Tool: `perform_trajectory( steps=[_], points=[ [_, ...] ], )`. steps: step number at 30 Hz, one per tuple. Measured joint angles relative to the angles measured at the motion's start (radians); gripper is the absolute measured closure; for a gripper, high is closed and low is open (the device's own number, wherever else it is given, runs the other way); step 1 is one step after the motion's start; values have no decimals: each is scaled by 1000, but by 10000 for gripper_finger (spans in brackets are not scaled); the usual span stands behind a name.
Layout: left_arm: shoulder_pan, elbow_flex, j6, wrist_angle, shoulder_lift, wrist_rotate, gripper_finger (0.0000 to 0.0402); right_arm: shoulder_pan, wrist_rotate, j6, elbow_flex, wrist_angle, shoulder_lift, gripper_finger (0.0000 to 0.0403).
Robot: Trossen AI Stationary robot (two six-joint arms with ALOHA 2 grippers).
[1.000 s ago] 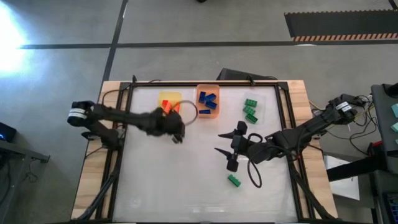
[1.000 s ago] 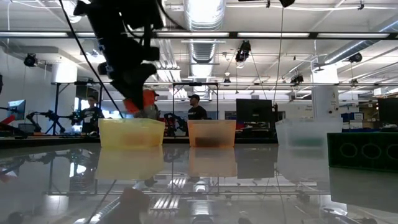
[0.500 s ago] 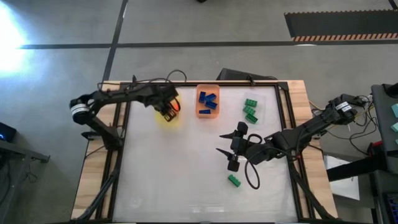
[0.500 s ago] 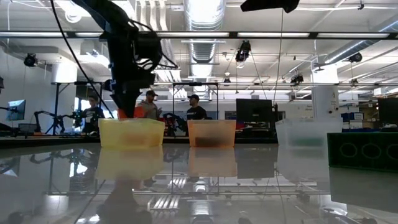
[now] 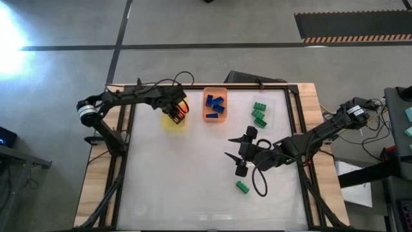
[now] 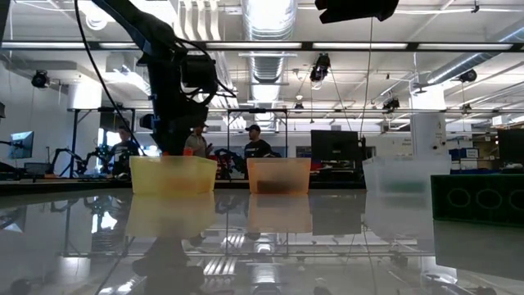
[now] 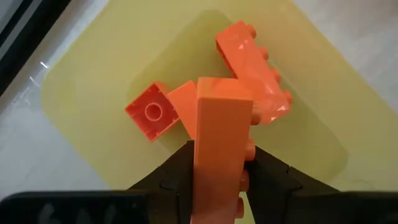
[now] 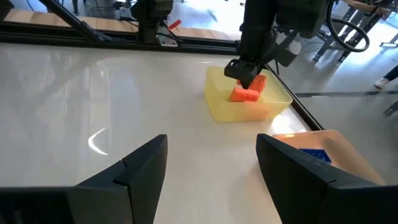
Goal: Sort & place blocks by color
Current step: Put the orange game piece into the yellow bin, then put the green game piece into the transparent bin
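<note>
My left gripper (image 5: pixel 177 111) is over the yellow tray (image 5: pixel 174 122) at the table's far left, shut on an orange block (image 7: pixel 221 124). Two more orange blocks (image 7: pixel 252 68) (image 7: pixel 151 112) lie on the tray's floor below it. Blue blocks (image 5: pixel 215 103) lie in the orange tray (image 5: pixel 215 118). Green blocks (image 5: pixel 260 114) lie in the clear tray. One green block (image 5: pixel 243 187) lies flat on the table near the middle. My right gripper (image 5: pixel 233 156) hangs open above the table's middle, just beyond that green block. My left gripper pinches the orange block by its long sides near its middle, between the two fingers (image 7: pixel 267 171). The fingers come from above, pointing down, and lie across the block. The block is held roughly level, above the blocks in the tray (image 8: pixel 247 93); whether it touches them I cannot tell.
The three trays stand in a row along the far edge: the yellow tray (image 6: pixel 172 174), the orange tray (image 6: pixel 278 174) and the clear tray (image 6: pixel 397 174). The white table top (image 5: pixel 180 187) is bare on the near left. People stand in the room beyond the table.
My left gripper has carried the orange block from the table's left side toward the far edge and the yellow tray. It has then come down, so the block now reaches into the tray. My right arm has kept still.
</note>
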Motion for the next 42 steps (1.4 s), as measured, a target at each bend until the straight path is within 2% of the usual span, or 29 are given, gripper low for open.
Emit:
perform_trajectory(
  steps=[18,23,27,32,37,42],
  points=[
    [-5,2,-2,47,-10,-3,288,0,-1,30,-1,0,0,167],
    [-26,2,-2,47,-60,-3,287,0,-5,86,-10,0,6,166],
    [-64,2,-38,48,-124,-4,287,1,-37,205,-32,3,18,167],
    [-183,-29,-79,134,-226,-6,287,3,-172,379,-64,-6,61,173],
    [-351,-100,-80,350,-302,-13,287,3,-358,538,-44,-1,138,177],
    [-491,-184,-72,606,-345,-34,287,3,-563,641,32,-37,233,177]
  ],
)
